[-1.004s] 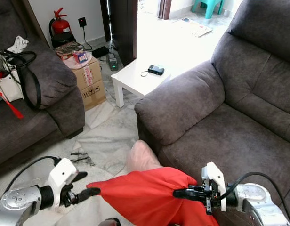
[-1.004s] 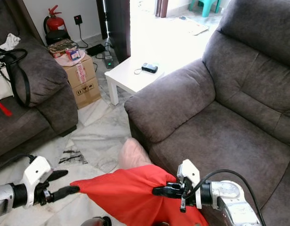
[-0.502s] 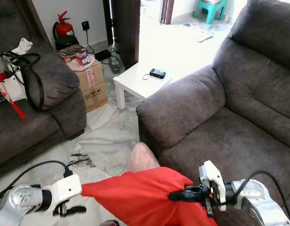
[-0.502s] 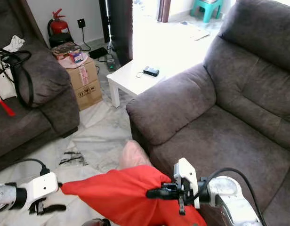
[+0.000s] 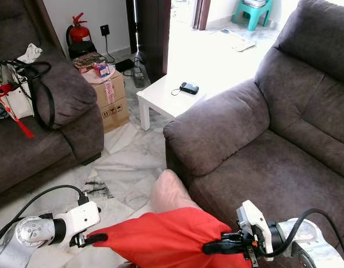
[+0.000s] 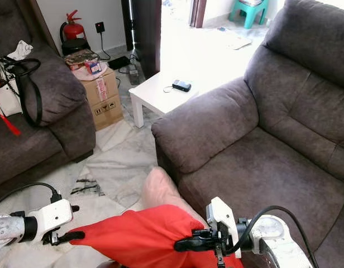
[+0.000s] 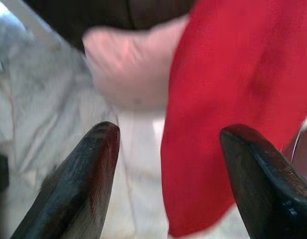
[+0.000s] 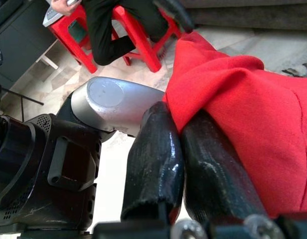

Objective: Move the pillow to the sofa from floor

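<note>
The right gripper (image 5: 212, 249) is pinching the red pillow (image 5: 163, 240) with its fingers pressed together on the fabric. The left gripper (image 5: 92, 239) is sitting at the pillow's other corner, fingers spread wide apart and gripping nothing. The pillow is hanging low beside the sofa (image 5: 261, 151), its lower edge cut off. A pink cushion (image 5: 169, 192) is lying partly hidden behind it on the floor (image 5: 127, 162).
</note>
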